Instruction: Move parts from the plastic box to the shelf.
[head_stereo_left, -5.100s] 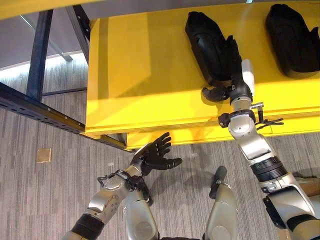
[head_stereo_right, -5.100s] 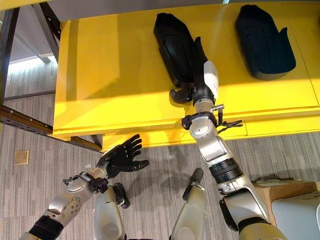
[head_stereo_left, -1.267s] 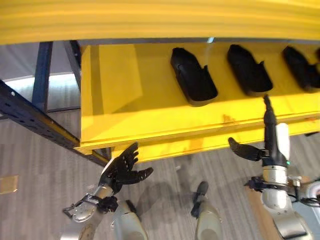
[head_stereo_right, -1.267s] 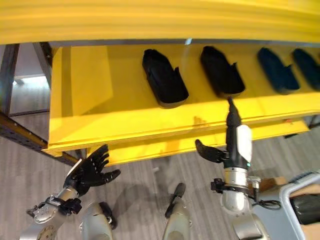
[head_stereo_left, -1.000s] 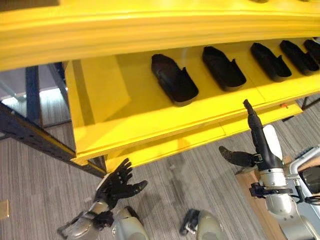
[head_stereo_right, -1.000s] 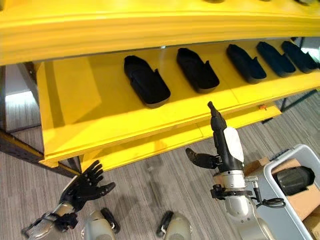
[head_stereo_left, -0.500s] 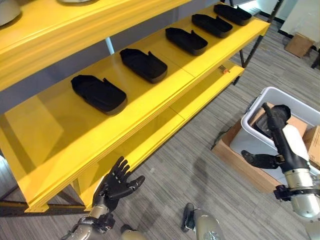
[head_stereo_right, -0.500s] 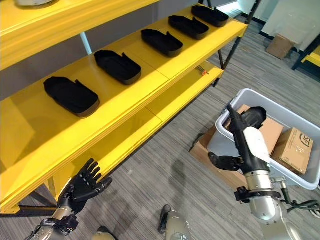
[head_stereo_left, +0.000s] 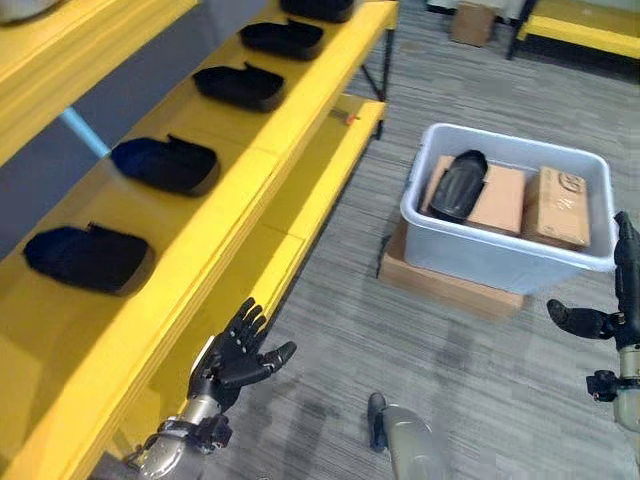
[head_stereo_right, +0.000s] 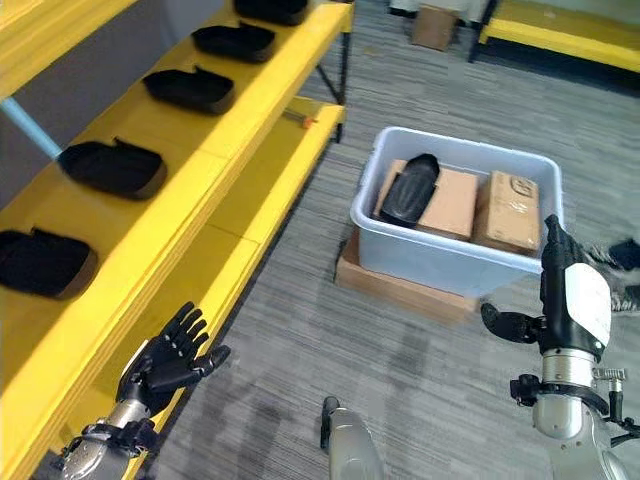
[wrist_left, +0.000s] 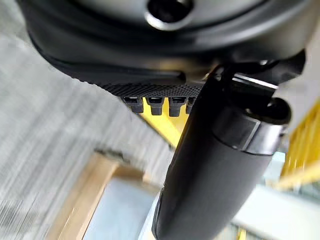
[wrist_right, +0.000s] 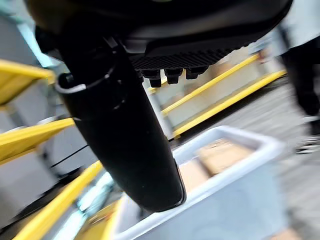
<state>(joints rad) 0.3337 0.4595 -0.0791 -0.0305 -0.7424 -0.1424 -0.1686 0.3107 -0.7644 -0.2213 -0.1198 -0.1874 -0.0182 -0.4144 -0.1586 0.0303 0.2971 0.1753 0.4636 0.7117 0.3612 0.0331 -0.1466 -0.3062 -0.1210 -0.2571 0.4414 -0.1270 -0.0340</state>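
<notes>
though fingers (head_stereo_right: 556, 250) spread, black part (head_stereo_right: 406, 192) apart in plastic box (head_stereo_right: 452, 262)

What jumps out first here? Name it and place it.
The bright yellow shelf runs along the robot's left, with a row of black parts lying on it. On a cardboard box to the right stands the grey plastic box, holding one more black part on cardboard boxes. Both hands, left and right, hang open and hold nothing.
</notes>
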